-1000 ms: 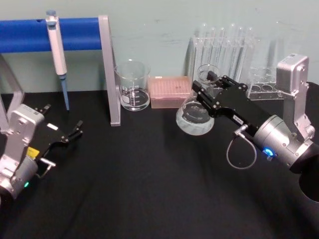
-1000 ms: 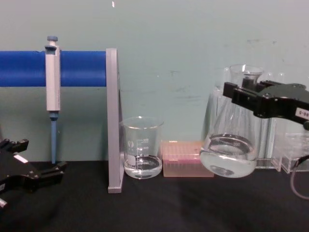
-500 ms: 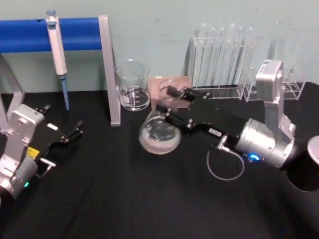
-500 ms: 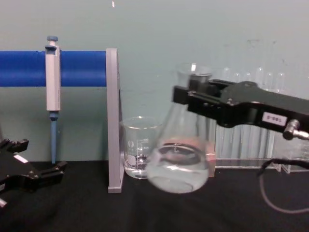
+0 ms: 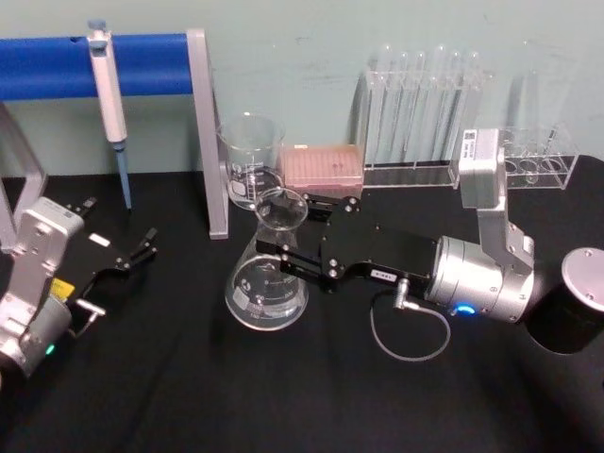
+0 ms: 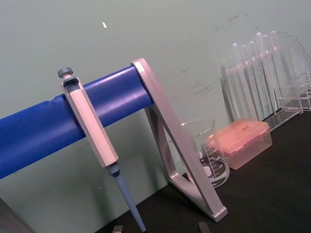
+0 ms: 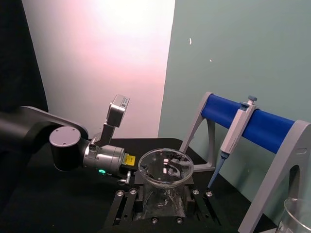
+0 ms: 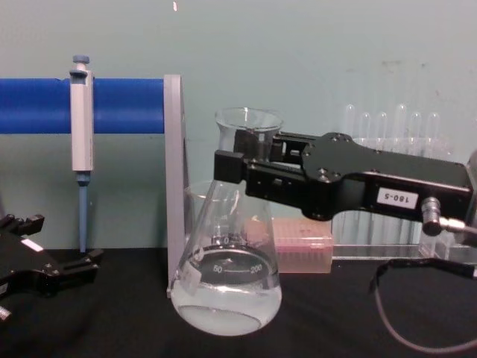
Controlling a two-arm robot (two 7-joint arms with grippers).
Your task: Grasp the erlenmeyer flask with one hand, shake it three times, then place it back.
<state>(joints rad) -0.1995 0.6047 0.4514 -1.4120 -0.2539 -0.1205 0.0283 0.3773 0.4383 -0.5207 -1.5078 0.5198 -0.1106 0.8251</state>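
The right gripper [image 8: 238, 168] is clamping, and partly hiding, the neck of the erlenmeyer flask [image 8: 226, 291]; its body is hanging below. The left gripper [image 5: 118, 231] is resting, fingers spread.

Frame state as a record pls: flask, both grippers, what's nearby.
flask: upright, liquid in its base, in front of the beaker
right gripper: shut on the flask's neck, reaching in from the right
left gripper: open, idle at the left, holding nothing
back row: beaker, pink box, test tubes
pipette: hanging on the blue bar
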